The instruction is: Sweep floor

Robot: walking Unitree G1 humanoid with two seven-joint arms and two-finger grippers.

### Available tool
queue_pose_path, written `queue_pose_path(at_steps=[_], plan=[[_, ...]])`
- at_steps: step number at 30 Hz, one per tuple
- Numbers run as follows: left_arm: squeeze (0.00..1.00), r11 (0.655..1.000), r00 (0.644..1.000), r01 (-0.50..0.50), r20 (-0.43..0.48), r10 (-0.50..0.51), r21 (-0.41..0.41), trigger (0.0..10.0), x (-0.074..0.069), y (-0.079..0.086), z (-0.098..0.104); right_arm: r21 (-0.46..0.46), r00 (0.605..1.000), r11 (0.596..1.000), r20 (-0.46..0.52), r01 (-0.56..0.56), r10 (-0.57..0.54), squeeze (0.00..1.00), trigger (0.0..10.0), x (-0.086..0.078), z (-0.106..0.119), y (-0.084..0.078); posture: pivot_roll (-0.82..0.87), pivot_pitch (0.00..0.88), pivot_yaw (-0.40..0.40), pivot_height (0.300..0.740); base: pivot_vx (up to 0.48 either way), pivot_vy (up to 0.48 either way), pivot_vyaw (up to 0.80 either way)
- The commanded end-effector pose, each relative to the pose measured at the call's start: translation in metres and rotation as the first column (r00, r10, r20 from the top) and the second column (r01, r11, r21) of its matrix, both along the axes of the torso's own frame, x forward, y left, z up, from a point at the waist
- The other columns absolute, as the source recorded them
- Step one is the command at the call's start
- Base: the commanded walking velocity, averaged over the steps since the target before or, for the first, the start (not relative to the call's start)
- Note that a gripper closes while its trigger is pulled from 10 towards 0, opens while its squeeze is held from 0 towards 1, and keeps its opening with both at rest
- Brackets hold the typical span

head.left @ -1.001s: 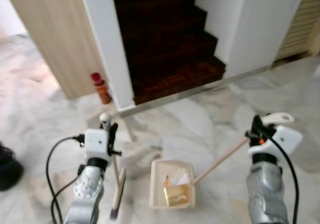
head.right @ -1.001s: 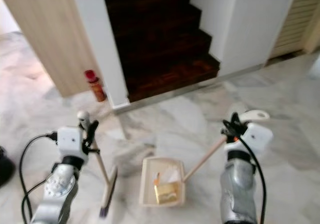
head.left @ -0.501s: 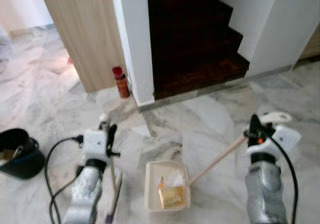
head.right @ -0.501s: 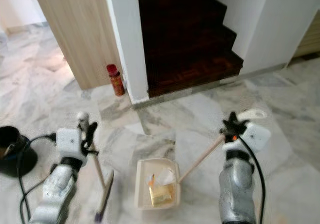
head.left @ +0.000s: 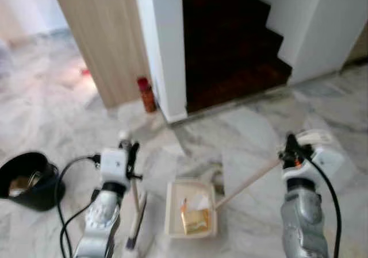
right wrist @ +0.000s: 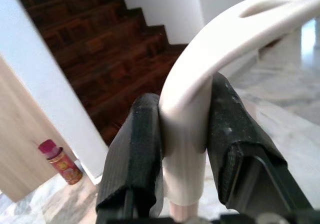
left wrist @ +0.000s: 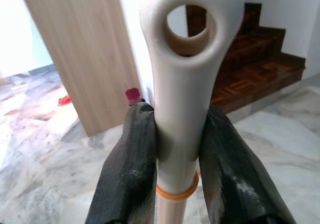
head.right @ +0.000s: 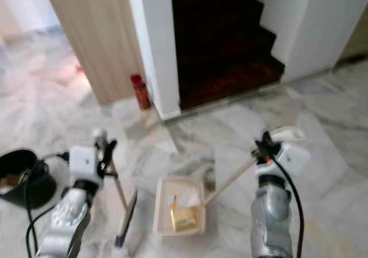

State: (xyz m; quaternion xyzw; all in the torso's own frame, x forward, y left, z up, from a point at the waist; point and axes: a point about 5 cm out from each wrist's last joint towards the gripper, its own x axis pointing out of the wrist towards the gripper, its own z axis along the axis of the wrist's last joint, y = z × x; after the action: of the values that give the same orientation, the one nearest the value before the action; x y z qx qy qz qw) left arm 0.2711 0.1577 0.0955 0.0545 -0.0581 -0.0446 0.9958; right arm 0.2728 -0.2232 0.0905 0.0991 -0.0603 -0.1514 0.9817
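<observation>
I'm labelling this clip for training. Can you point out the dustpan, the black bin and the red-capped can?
dustpan point(head.left: 175, 209), left eye view, left rim.
black bin point(head.left: 43, 190), left eye view, outer wall.
red-capped can point(head.left: 148, 98), left eye view, orange body.

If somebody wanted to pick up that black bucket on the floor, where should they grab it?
Probably by the rim of the black bucket, coming down from straight above. It stands upright on the marble floor with its open mouth facing up, so the edge is free to pinch. I can't make out a handle. It sits off to the robot's left, nearer the left gripper, which is busy holding the broom.
</observation>
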Motion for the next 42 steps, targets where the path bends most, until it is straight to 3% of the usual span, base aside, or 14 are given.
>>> queue_pose_path(at_steps=[1,22,42], plan=[[0.00,1.000,0.998,-0.008,0.055,0.007,0.012,10.0,0.0014,0.0056,0.0117,-0.005,0.997,1.000,0.068,-0.026,0.027,0.00,10.0,0.0069,0.0143,0.0084,-0.03,0.000,0.045,0.740,0.000,0.334,0.80],[0.00,0.999,0.998,-0.019,0.067,0.017,0.035,10.0,0.0015,0.0092,0.0182,0.030,0.998,0.999,0.062,-0.028,0.026,0.00,10.0,0.0060,0.0128,0.0132,-0.01,0.000,0.042,0.740,0.000,0.334,0.03],[0.00,0.999,0.998,-0.027,0.064,0.024,0.039,10.0,0.0007,0.0082,0.0194,0.018,0.997,1.000,0.069,-0.021,0.020,0.00,10.0,0.0070,0.0178,0.0069,-0.01,0.000,0.037,0.740,0.000,0.335,0.00]])
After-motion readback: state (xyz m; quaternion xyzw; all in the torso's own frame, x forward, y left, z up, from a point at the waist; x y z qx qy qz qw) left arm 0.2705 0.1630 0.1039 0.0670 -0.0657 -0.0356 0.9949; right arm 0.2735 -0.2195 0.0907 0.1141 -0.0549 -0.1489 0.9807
